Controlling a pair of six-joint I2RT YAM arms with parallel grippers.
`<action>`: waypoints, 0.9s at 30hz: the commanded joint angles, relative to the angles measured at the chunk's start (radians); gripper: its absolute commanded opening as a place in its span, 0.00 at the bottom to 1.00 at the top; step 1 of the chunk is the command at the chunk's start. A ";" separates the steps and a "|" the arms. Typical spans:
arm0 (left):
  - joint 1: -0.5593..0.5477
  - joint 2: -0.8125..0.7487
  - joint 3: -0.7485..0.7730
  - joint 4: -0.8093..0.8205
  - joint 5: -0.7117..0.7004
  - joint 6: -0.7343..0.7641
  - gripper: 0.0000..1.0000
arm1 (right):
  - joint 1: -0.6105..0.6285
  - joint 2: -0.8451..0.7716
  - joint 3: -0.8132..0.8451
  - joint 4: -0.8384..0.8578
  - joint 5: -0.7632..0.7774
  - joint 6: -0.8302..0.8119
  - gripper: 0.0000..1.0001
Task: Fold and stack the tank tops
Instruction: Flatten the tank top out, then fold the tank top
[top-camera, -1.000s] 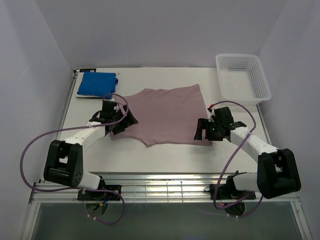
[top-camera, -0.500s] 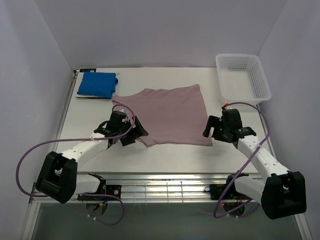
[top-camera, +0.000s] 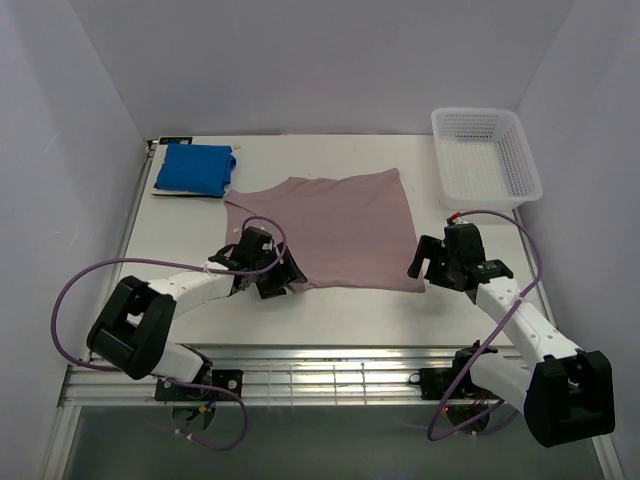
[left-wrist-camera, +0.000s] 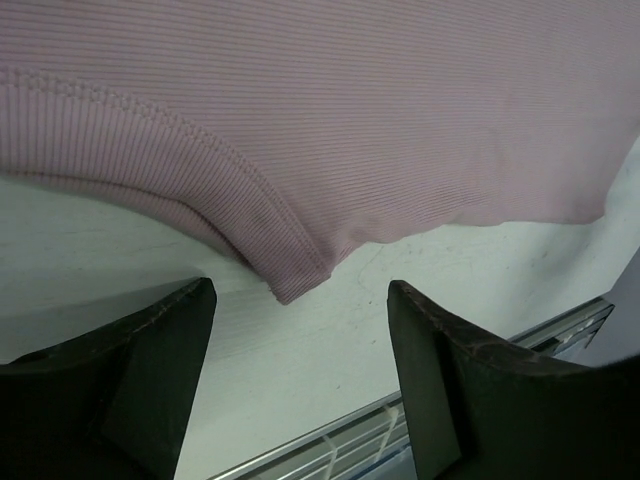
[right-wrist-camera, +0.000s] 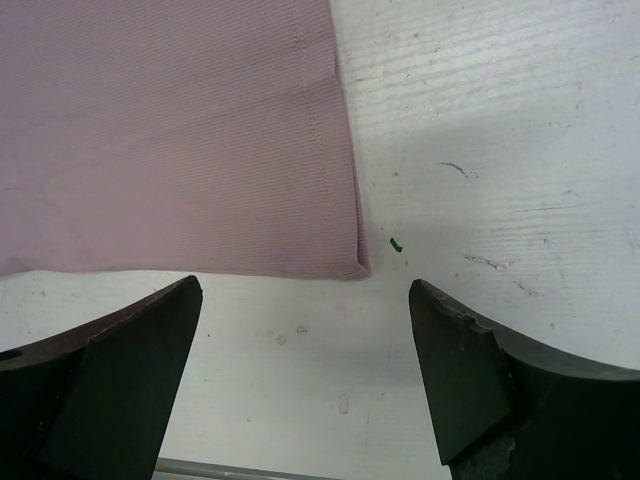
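The dusty pink-mauve tank top (top-camera: 340, 228) lies spread flat on the table's middle. The bright blue tank top (top-camera: 194, 168) lies folded at the far left. The striped top is out of view. My left gripper (top-camera: 282, 281) is open and empty at the pink top's near-left strap end, whose tip (left-wrist-camera: 290, 288) lies just beyond the open jaws. My right gripper (top-camera: 420, 262) is open and empty at the pink top's near-right hem corner (right-wrist-camera: 355, 265), which lies just ahead of the jaws.
A white plastic lattice basket (top-camera: 520, 165) stands at the far right. The white table (top-camera: 340, 310) has a metal rail along its near edge (top-camera: 330, 355). A small green mark (right-wrist-camera: 395, 244) is on the table beside the hem corner.
My left gripper has moved right and nearer along the pink top's left edge to its strap end. My right gripper has shifted right, off the cloth. The top's near-left part looks unchanged.
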 joint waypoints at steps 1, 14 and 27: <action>-0.009 0.028 0.013 0.018 -0.037 0.005 0.78 | -0.005 -0.016 -0.008 0.012 0.021 0.015 0.90; -0.030 0.076 0.001 0.034 -0.036 0.055 0.26 | -0.009 -0.004 -0.050 0.040 0.033 0.045 0.90; -0.032 0.059 -0.010 0.041 -0.008 0.057 0.00 | -0.038 0.075 -0.079 0.103 -0.021 0.053 1.00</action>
